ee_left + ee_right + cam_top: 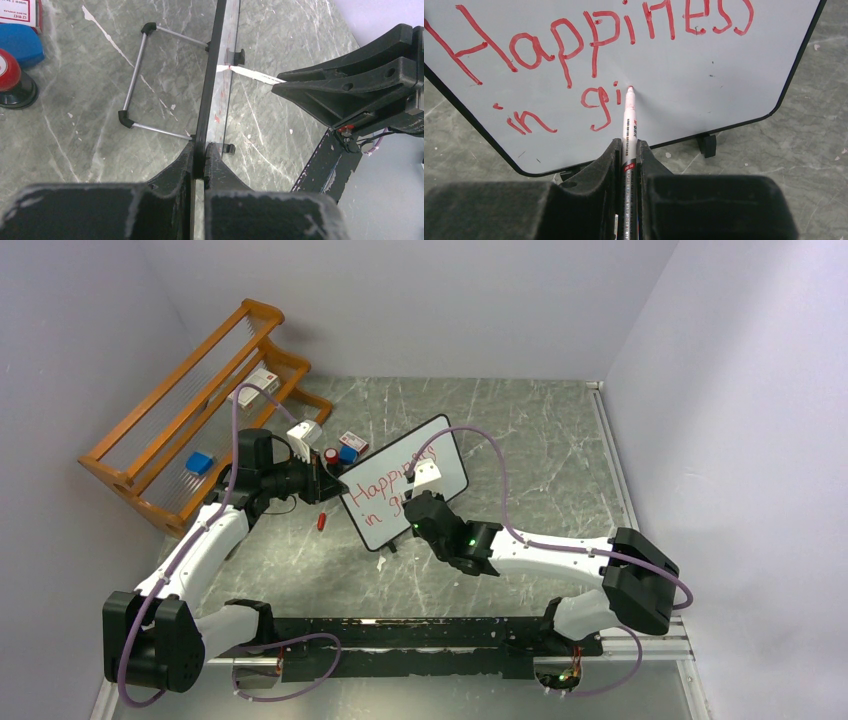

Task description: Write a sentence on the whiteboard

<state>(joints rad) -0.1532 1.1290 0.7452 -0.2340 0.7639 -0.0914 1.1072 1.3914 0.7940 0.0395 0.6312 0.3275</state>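
Observation:
The whiteboard (425,455) stands tilted on the table; it also shows in the right wrist view (704,80) and edge-on in the left wrist view (212,75). The red sentence (589,35) reads "Happiness" on the top line and "in gi" below. My left gripper (204,155) is shut on the board's black frame at its left edge. My right gripper (629,147) is shut on a white red-tipped marker (628,120), whose tip touches the board just right of "gi". The marker (252,75) also shows in the left wrist view.
An orange wooden rack (190,410) stands at the back left, with a blue item (199,462) in it. Small boxes and a round red-topped item (330,455) lie behind the board. A red marker cap (321,520) lies on the table. The board's wire stand (145,80) props it from behind.

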